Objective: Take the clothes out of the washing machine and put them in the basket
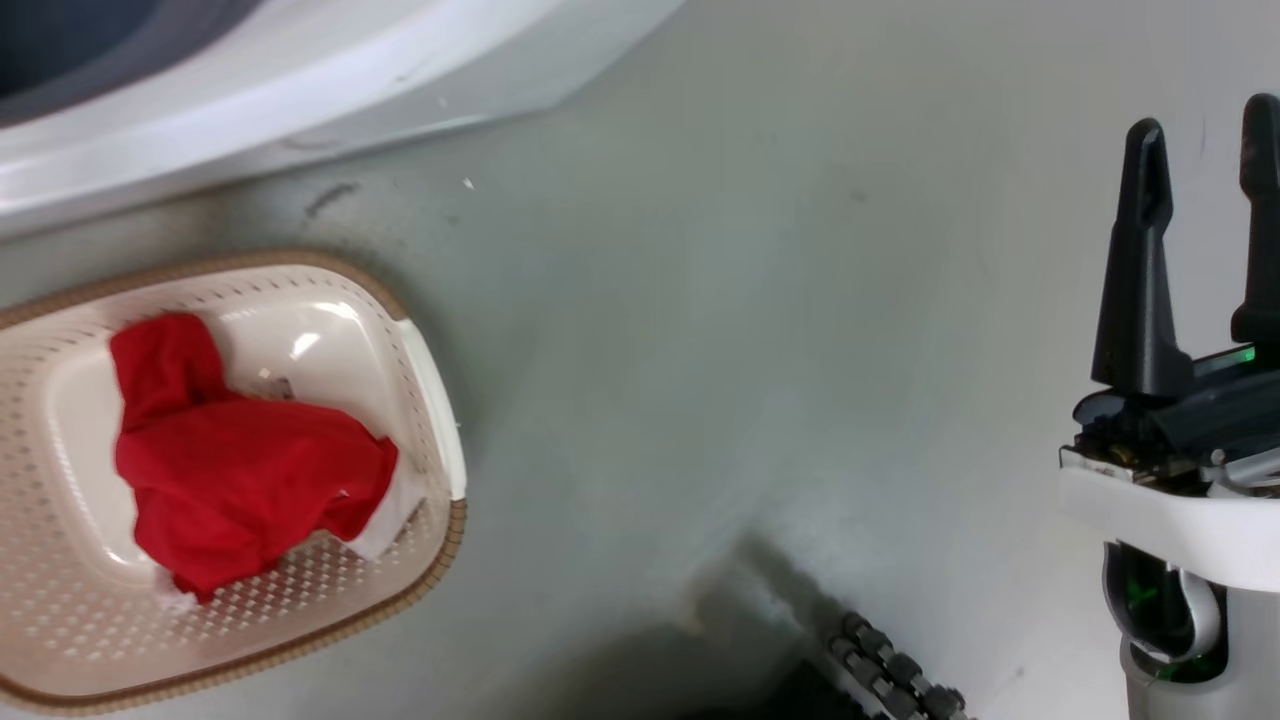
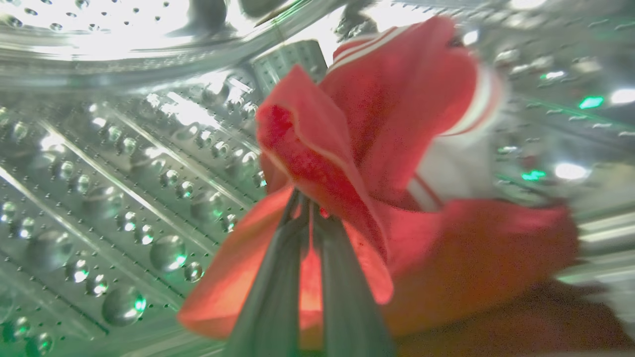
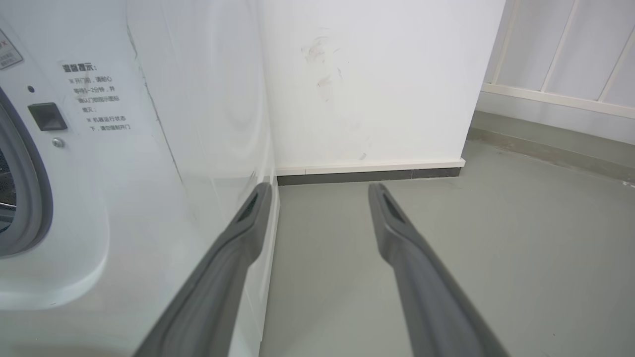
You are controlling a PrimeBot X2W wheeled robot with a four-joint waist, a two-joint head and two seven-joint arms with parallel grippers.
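Inside the washing machine's steel drum (image 2: 124, 188), my left gripper (image 2: 305, 201) is shut on a fold of a red garment with white-and-red striped trim (image 2: 397, 124). A second red garment (image 1: 235, 470) lies in the cream basket (image 1: 435, 410) on the floor at the lower left of the head view. The washing machine's white front (image 1: 250, 90) runs along the top left there, and its white front and side (image 3: 163, 163) stand left of my right gripper (image 3: 320, 188). At the right edge of the head view my right gripper (image 1: 1205, 125) is open over bare floor, holding nothing.
A grey floor (image 1: 750, 350) stretches between the basket and my right arm. A dark ribbed part (image 1: 890, 670) of the robot's base shows at the bottom. Past the machine stand a white wall with a dark skirting (image 3: 369, 174) and pale panelling (image 3: 560, 59) at the far right.
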